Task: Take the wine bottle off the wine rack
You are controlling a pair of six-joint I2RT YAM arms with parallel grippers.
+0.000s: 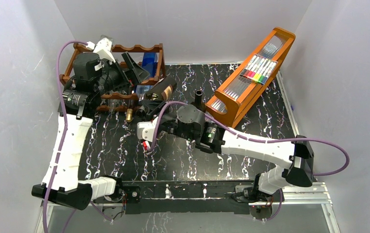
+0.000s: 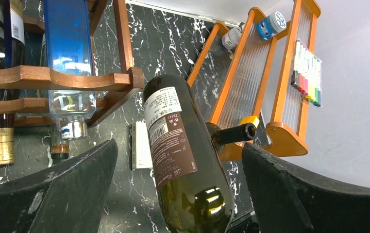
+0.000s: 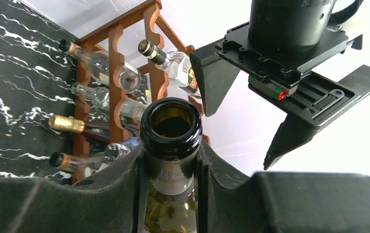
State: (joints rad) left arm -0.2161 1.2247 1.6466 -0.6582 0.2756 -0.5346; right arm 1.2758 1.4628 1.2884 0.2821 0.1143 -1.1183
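Right wrist view: right gripper (image 3: 171, 162) clenched on the neck of the green wine bottle (image 3: 171, 127), bottom centre; left gripper (image 3: 237, 141) released, upper right; wine rack (image 3: 117, 58) upper left.

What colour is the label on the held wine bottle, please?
The label is white with a brown section; the left wrist view shows it best.

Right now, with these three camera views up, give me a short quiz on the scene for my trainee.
1. True or false: the right claw is shut on the wine bottle's neck.
2. The left claw is: A open, B shut on a bottle, C out of view.
3. What colour is the flat-sided bottle lying in the rack?
Key: 1 true; 2 A; 3 blue.
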